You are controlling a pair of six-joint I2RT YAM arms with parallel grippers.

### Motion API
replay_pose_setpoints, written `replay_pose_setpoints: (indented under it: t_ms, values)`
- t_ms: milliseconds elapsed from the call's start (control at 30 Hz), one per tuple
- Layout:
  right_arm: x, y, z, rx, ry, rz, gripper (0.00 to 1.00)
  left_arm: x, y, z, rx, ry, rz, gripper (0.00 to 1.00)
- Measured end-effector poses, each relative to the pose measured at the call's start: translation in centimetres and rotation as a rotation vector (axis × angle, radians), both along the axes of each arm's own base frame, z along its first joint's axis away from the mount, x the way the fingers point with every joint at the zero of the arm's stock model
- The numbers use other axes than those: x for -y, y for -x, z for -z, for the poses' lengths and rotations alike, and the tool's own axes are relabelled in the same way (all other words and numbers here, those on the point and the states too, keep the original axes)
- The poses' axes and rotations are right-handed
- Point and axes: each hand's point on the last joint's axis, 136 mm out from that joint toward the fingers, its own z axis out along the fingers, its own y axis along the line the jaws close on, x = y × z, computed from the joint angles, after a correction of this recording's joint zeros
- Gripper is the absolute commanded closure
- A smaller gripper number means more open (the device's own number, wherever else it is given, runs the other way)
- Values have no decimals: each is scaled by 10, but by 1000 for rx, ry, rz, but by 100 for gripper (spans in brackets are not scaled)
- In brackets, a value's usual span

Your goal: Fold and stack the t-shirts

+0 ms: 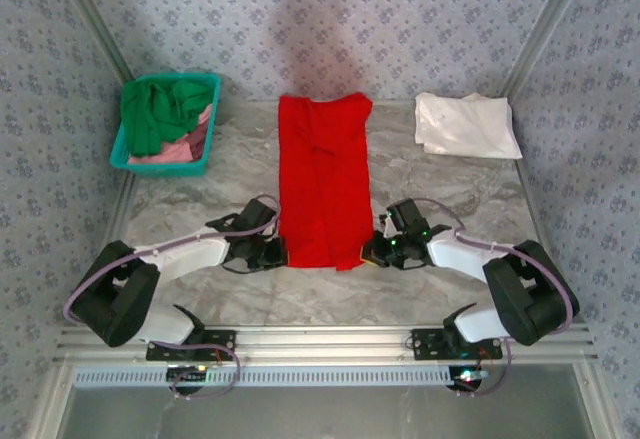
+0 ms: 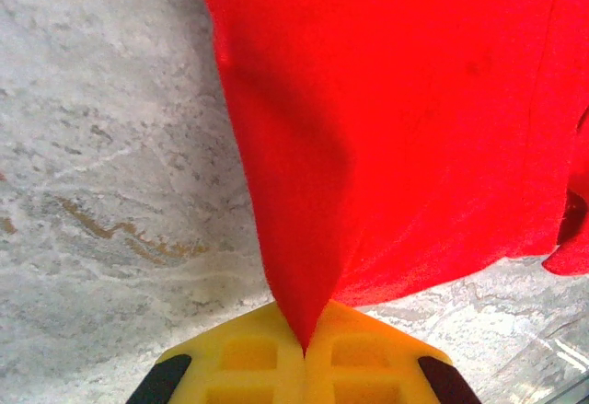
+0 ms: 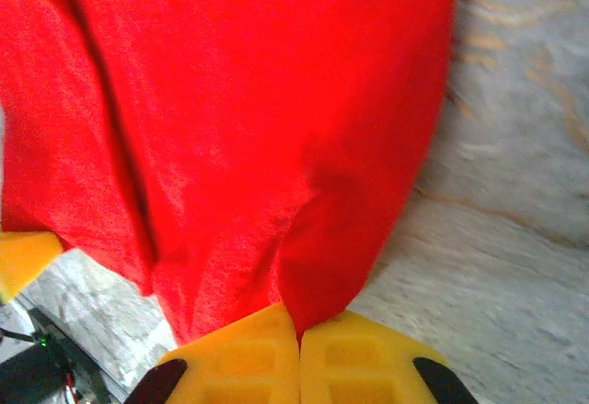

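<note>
Marble-patterned table (image 1: 190, 209), flowered paper on the walls around it. A red t-shirt (image 1: 325, 174) lies at the centre as a long strip running from twelve to six o'clock. The left gripper (image 1: 275, 252) is clamped on its seven-o'clock corner, the cloth pinched between closed yellow fingers (image 2: 244, 363) (the wrist view shows it plainly). The right gripper (image 1: 372, 252) grips the five-o'clock corner the same way. A white t-shirt (image 1: 465, 124) sits folded at two o'clock. At ten o'clock a teal basket (image 1: 160, 166) holds a green t-shirt (image 1: 155, 109) and a pink t-shirt (image 1: 185, 149).
</note>
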Motion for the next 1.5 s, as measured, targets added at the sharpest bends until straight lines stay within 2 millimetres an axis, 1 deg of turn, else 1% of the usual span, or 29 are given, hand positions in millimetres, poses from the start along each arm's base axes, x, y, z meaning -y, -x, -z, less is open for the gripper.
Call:
replay_pose_setpoints:
  t_ms: [133,200,267,400,500,600,667,700,767,833,933,967,1033,1100,1200,1333,1400,1500]
  values:
    - [-3,-2,-3,13,-5,-5,99,0,0,-1,5,1,6,100]
    - [-4,2,-3,19,-1,-15,100,-2,3,-3,16,8,9,100]
    - [-4,10,-5,28,0,-29,100,-6,9,-4,27,16,10,100]
    - [1,37,-7,41,5,-61,100,-12,30,-7,41,18,39,100]
    - [4,55,-14,68,12,-81,100,-6,51,-15,59,32,89,100]
    - [0,69,-29,122,-2,-104,100,2,73,-26,89,62,143,100]
    - [-3,75,-36,151,-16,-109,100,2,86,-28,91,87,155,100]
    - [-4,77,-39,160,-22,-108,100,-1,91,-28,86,89,148,100]
    - [-4,79,-39,159,-17,-101,100,-10,95,-26,79,73,123,100]
    - [-2,79,-37,154,4,-95,100,-16,93,-30,94,54,106,100]
    - [0,73,-42,148,35,-77,100,-17,81,-48,119,55,76,100]
    - [-2,67,-48,154,34,-67,100,-16,70,-57,136,69,52,100]
    - [-4,49,-61,172,25,-35,100,-16,49,-71,165,98,4,100]
    - [-4,28,-71,188,31,-6,100,-17,30,-78,174,106,-26,100]
    - [-6,-9,-87,223,54,17,100,-19,2,-80,163,82,-39,100]
    - [-10,-60,-107,280,70,32,100,-18,-46,-87,177,61,-38,100]
    - [-11,-84,-109,295,84,35,100,-19,-72,-90,199,50,-35,100]
    - [-13,-114,-103,301,106,28,100,-24,-109,-92,235,36,-34,100]
